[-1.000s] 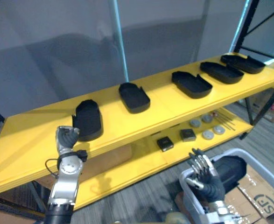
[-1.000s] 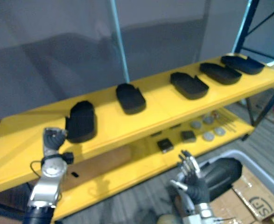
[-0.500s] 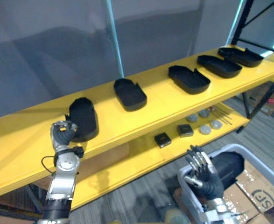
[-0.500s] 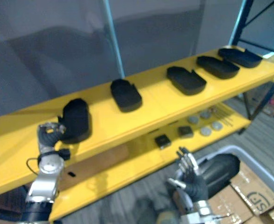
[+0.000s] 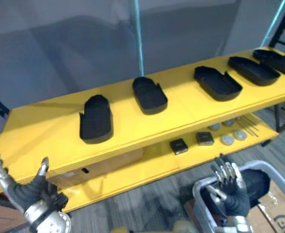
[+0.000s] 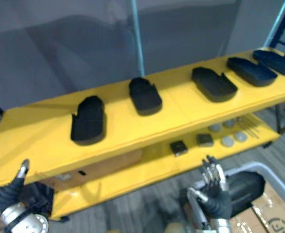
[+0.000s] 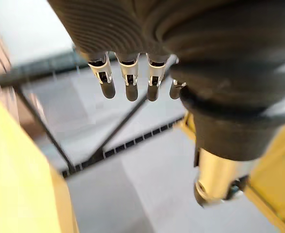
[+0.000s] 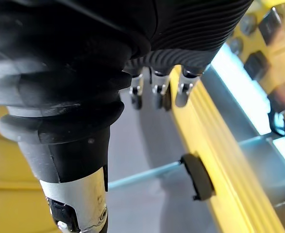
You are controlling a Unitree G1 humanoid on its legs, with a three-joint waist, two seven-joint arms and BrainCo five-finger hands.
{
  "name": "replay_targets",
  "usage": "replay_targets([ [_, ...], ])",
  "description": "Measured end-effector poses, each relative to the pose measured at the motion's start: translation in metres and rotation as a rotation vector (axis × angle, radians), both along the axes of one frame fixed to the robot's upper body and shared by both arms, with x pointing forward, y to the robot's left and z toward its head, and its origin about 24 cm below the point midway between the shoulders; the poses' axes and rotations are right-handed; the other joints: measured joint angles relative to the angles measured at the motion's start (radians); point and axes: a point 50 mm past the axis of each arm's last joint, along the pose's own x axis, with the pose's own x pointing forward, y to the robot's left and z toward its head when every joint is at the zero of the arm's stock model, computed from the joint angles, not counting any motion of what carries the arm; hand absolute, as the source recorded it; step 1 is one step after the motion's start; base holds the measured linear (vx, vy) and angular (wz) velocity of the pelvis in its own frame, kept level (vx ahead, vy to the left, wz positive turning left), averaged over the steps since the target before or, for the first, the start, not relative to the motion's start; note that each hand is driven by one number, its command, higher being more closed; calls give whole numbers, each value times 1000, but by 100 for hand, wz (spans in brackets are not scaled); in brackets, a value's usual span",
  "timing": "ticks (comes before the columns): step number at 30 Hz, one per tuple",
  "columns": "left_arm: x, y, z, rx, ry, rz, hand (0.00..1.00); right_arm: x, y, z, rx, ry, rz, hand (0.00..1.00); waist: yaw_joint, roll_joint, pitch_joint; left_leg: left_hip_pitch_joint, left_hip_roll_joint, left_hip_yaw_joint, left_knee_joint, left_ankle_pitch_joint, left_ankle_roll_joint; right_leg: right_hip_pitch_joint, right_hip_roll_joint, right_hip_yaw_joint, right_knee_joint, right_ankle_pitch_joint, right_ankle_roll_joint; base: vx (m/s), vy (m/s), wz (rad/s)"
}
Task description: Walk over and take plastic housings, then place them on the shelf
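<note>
Several black plastic housings lie in a row on the top board of the yellow shelf (image 5: pixel 45 141). The leftmost housing (image 5: pixel 96 119) sits near the front edge, with another housing (image 5: pixel 149 94) and a third (image 5: pixel 217 82) to its right. My left hand (image 5: pixel 23 191) is at the lower left of the view, by the front edge of that board. It is open and empty, with straight fingers (image 7: pixel 127 82). My right hand (image 5: pixel 227 187) is open over a grey bin (image 5: pixel 200 191), where one more black housing (image 5: pixel 256 182) lies.
The lower shelf board holds small dark blocks (image 5: pixel 178 145) and grey discs (image 5: pixel 232 138). A steel post (image 5: pixel 138 39) rises behind the shelf before a grey wall. A cardboard box (image 6: pixel 273 218) lies on the floor at the right.
My left hand has left the leftmost housing on the shelf, moved up a little and to the left and opened. The camera has shifted. The right hand stays open over the bin.
</note>
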Motion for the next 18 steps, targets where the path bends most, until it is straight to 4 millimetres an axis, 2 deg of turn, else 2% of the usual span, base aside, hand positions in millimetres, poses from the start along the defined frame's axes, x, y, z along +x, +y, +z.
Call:
replay_targets([
  [5,-16,8,-17,-31,88,102,0,-1,0,-4,9,-7,-26,0,8,-2,-1,17,-8,-25,-27,12,-2,27,-7,-30,-12,-7,0,22,-2,18],
  [9,-23,14,-30,-52,145,154,0,-2,-1,-17,20,50,-54,0,30,-4,-1,13,-10,-42,-27,13,-2,39,-9,-53,-28,-6,1,16,17,13],
  [11,-24,14,-34,-60,154,156,0,-1,-1,-23,25,67,-61,0,30,-8,1,13,-13,-56,-27,13,-3,53,-10,-67,-41,-4,3,24,21,18],
  [14,-24,18,-28,-36,75,137,0,3,-2,-29,37,85,-94,0,31,-19,2,13,-14,-68,-31,13,-3,68,-10,-80,-58,-3,4,15,18,13],
  [18,0,15,-12,-7,-83,33,0,9,-2,-36,41,101,-107,0,33,-18,-1,17,-18,-75,-47,25,-1,68,-11,-82,-74,4,6,20,15,6],
])
